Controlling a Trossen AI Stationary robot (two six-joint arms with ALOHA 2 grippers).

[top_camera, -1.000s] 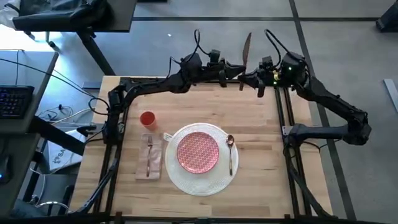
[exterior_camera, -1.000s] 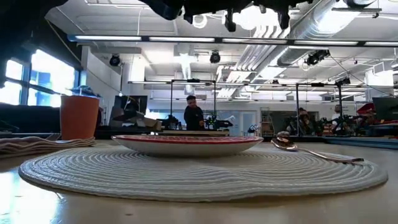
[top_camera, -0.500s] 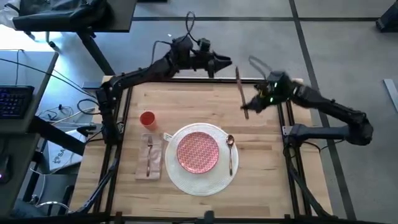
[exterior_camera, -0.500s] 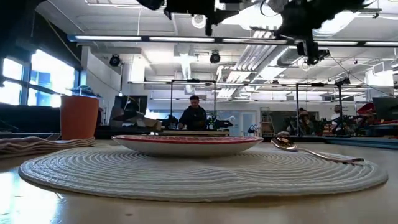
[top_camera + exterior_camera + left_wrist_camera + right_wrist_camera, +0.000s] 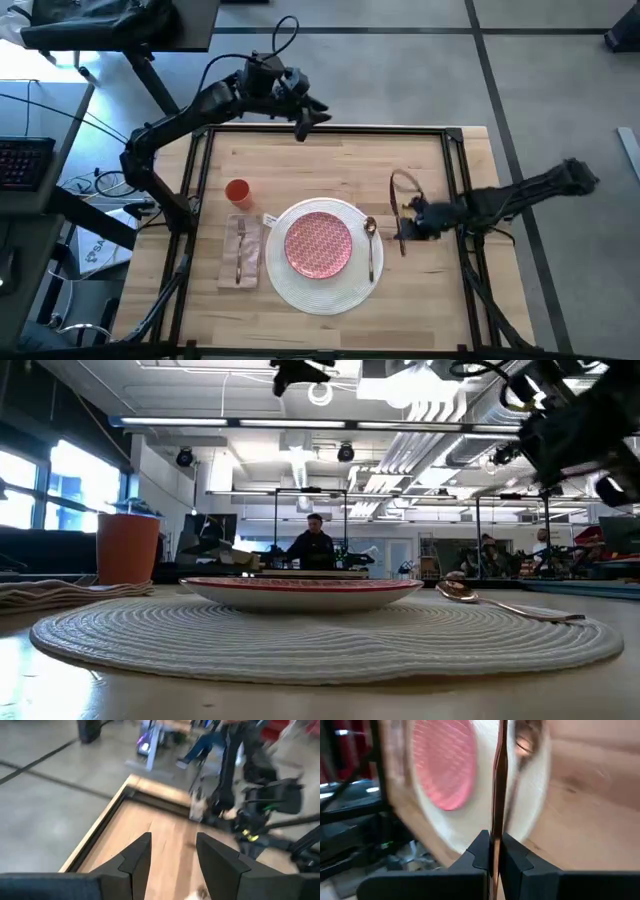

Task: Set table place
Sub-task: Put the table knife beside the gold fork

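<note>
- The table point(image 5: 330, 160) is a light-wood top on a black frame, with the place set near its front middle.
- A round white woven placemat point(image 5: 322, 290) lies there, with a red-patterned pink plate point(image 5: 318, 243) at its centre.
- A beige napkin point(image 5: 240, 268) lies just left of the mat with a gold fork point(image 5: 240, 247) on it.
- A gold spoon point(image 5: 370, 245) rests on the mat's right part.
- An orange-red cup point(image 5: 237, 191) stands behind the napkin.
- The right gripper point(image 5: 403, 226) is well above the table, to the right of and behind the spoon, jaws pinched on a slim gold knife point(image 5: 498, 785).
- The left gripper point(image 5: 303, 122) is above the table's far edge, jaws parted and holding nothing.
</note>
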